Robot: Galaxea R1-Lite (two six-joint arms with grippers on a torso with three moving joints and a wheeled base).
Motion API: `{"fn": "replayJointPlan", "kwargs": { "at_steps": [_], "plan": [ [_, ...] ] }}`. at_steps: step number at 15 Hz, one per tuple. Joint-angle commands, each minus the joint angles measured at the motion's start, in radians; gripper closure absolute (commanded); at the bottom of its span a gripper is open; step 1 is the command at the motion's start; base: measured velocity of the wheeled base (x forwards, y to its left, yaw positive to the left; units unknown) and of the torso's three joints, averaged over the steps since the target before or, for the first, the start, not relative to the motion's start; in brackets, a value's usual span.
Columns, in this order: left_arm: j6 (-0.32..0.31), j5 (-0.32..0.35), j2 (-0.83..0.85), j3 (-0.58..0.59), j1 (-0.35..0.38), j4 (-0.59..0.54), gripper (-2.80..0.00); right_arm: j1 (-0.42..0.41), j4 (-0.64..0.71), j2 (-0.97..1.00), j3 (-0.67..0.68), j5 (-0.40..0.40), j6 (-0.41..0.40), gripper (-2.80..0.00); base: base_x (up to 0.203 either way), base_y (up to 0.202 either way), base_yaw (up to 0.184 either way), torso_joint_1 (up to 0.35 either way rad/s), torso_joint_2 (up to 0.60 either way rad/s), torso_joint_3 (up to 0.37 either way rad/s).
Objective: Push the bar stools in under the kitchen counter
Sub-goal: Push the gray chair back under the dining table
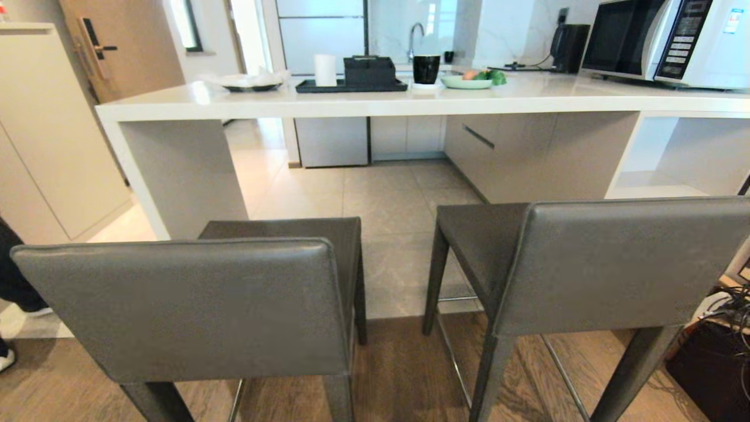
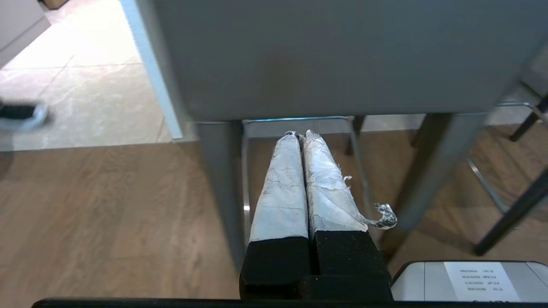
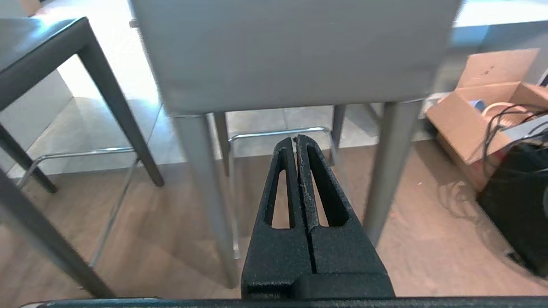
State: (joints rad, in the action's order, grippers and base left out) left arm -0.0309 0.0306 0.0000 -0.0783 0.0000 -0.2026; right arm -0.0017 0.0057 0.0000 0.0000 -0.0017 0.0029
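Nearest, low behind the stools and out of the head view: left gripper (image 2: 298, 136), tape-wrapped fingers pressed together on nothing, tips pointing at the underside of the left stool (image 1: 193, 299), just short of its backrest as far as the wrist view tells. Right gripper (image 3: 296, 139) likewise pressed together, empty, aimed beneath the right stool (image 1: 586, 264).

Next out: both stools side by side with a gap between them, backrests toward the robot, seats facing the counter. Rear legs on the wood floor (image 1: 398, 375), front legs at or near the seam with the pale tiles (image 1: 387, 205); exact footing of the left one hidden. Right stool turned slightly askew, its seat angled toward the gap.

Farther: kitchen counter (image 1: 375, 102), its white slab edge well beyond both seats, open floor showing between seat fronts and the space under the slab. On top, a black tray (image 1: 351, 86), a mug (image 1: 426, 68), a plate of produce (image 1: 469, 81), a microwave (image 1: 662, 38).

Judged progress: nothing done yet. Neither seat under the slab, no contact with either backrest visible. Left to do: both pushes forward, and probably a straightening of the right stool.

At the left edge, a person's shoe (image 1: 6, 358) on the floor, clear of the stools.
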Motion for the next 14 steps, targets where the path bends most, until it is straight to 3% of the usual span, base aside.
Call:
{"fn": "replayJointPlan", "kwargs": {
  "at_steps": [1, 14],
  "plan": [
    [0.0, 0.0, 0.0, 0.0, 0.0, -0.001, 0.0, 0.0, 0.0, 0.0, 0.002, 0.0, 0.0, 0.0, 0.0, -0.189, 0.002, 0.002, 0.01, -0.002],
    [0.0, 0.0, 0.0, 0.0, 0.0, -0.001, 0.0, 0.0, 0.0, 0.0, 0.002, 0.0, 0.0, 0.0, 0.0, -0.194, 0.002, 0.001, 0.0, 0.002]
  ]
}}
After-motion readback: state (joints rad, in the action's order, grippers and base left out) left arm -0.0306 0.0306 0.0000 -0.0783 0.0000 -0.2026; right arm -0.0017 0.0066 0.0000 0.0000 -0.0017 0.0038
